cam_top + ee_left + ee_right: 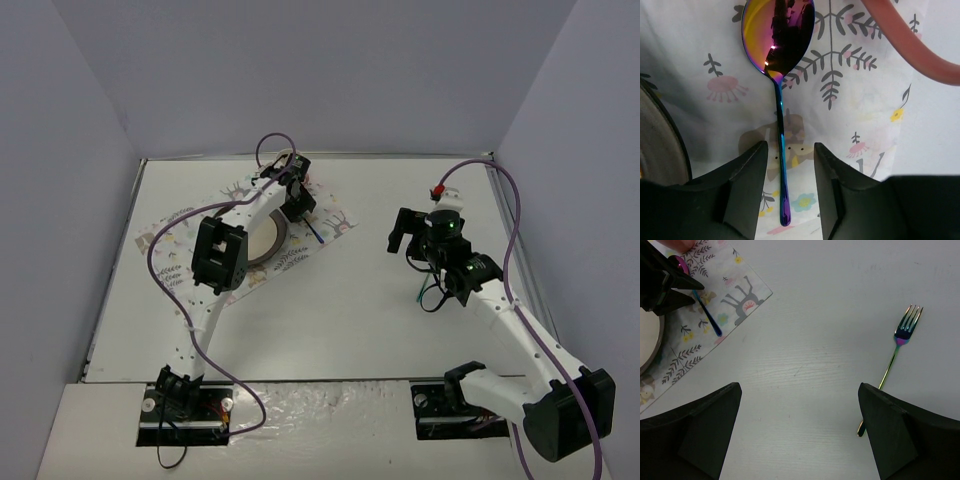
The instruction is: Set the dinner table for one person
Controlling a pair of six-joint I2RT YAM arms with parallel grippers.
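At the far left, a plate (264,242) is seen on the printed placemat (165,240), which is spread on the dinner table (340,310) towards its far-left part. The left gripper (790,147) is released, its jaws set either side of the handle of the spoon (780,100) — clear of it on both sides. Further right, the right gripper (799,390) is spread wide above bare tabletop, with the fork (897,352) lying off-centre. By judgement, the jaws should be centred across that thin handle and lowered fully before being closed.
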